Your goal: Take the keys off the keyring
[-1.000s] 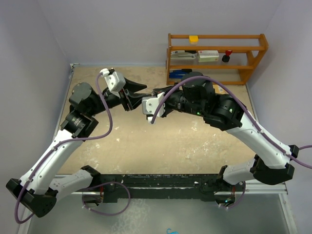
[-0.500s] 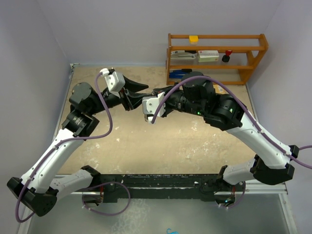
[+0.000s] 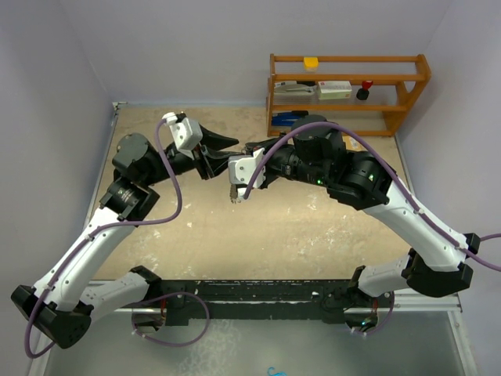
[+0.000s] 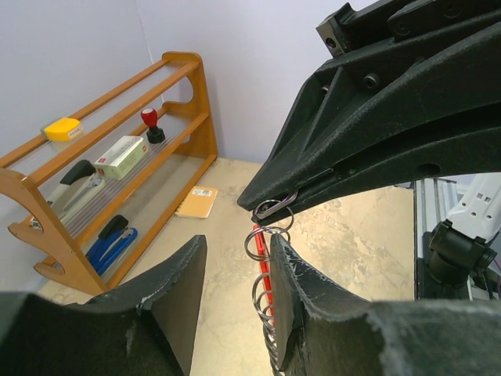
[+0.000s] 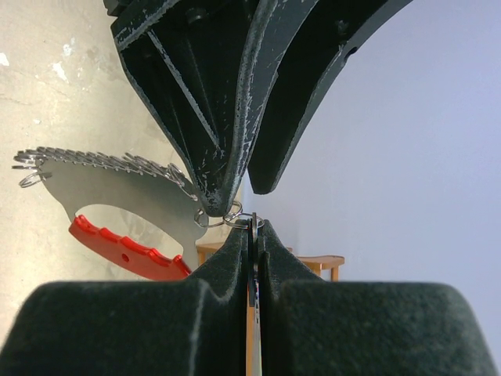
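Note:
Both grippers meet in mid-air above the table. My right gripper [image 5: 252, 227] is shut on a thin flat key [image 5: 253, 239], whose small wire ring shows at the fingertips. From that ring hangs the keyring [image 5: 109, 188], a silver toothed plate with a row of rings and a red crescent [image 5: 125, 252]. My left gripper [image 4: 236, 244] stands open around the keyring's [image 4: 263, 262] chain of rings, which lies against its right finger [image 4: 301, 298]. From above, the left gripper [image 3: 225, 155] faces the right gripper [image 3: 239, 159], and the keyring [image 3: 232, 194] dangles below them.
A wooden shelf [image 3: 348, 94] stands at the back right against the wall, holding a yellow block, a box, a stapler and a red stamp. A tan card [image 4: 196, 202] lies on the sandy tabletop [image 3: 274, 227] by the shelf. Walls close in at left and back.
The left gripper's jaws have narrowed slightly around the ring chain. The keyring hangs a little lower under the right gripper. Both arms have hardly moved.

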`<control>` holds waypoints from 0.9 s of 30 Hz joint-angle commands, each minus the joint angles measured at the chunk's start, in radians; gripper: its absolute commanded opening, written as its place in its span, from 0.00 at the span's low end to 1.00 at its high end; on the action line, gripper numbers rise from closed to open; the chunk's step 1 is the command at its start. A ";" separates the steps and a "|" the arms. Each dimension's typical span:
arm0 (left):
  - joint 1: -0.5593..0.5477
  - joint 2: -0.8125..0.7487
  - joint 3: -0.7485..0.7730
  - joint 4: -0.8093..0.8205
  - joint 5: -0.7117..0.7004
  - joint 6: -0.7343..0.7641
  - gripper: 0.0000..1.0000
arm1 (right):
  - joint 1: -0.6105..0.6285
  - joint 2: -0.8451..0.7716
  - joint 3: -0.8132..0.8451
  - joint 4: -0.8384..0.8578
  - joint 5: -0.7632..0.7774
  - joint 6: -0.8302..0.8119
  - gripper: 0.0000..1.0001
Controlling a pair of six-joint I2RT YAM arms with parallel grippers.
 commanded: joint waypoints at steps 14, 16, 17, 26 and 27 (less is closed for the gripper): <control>0.003 -0.016 -0.099 0.261 0.031 -0.035 0.33 | 0.001 -0.041 0.005 0.088 -0.066 0.010 0.00; 0.003 -0.013 -0.108 0.285 0.034 -0.041 0.33 | 0.001 -0.044 0.004 0.090 -0.072 0.010 0.00; 0.003 -0.011 -0.109 0.294 0.039 -0.046 0.33 | 0.001 -0.044 0.004 0.090 -0.076 0.010 0.00; 0.003 -0.007 -0.175 0.500 0.085 -0.114 0.32 | 0.001 -0.056 -0.015 0.103 -0.089 0.011 0.00; 0.003 -0.005 -0.182 0.526 0.091 -0.127 0.32 | 0.001 -0.058 -0.018 0.105 -0.090 0.012 0.00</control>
